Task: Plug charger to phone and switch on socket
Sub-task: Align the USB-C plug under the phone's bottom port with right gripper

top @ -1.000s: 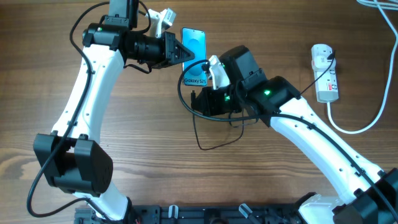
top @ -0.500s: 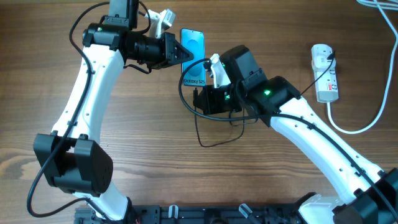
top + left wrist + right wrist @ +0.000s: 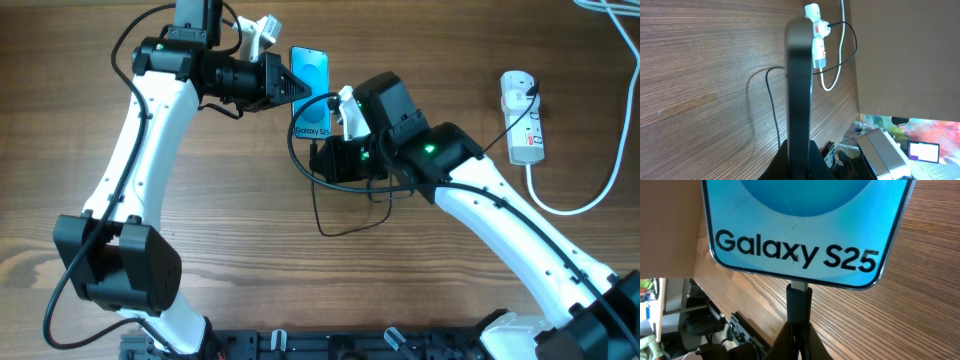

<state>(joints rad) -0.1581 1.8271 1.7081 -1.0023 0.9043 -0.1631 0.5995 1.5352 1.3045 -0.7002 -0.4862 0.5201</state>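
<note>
Teal-screened phone (image 3: pixel 311 85), one unit: located mid-bench toward the far side, screen facing up. It was pinched at its left edge by the left end effector (image 3: pixel 292 84). It hung well above the bench (image 3: pixel 250 270).

Charger (image 3: pixel 799 302), one unit: its connector tip was gripped by the right end effector (image 3: pixel 797 337), fingers pressed together on it. The tip met the port in the phone's bottom edge, under the "Galaxy S25" lettering. I could not confirm it was fully seated. Its thin black cable looped loosely above the bench.

Socket (image 3: pixel 525 120), one unit: well apart at the right, with a black plug apparently seated in it and a thick white cord (image 3: pixel 590 200) trailing off.

Progress, by my judgement: plugging-in was at or near completion. The red switch (image 3: pixel 816 31) was untouched and remained to do.

Containers: none in view.
</note>
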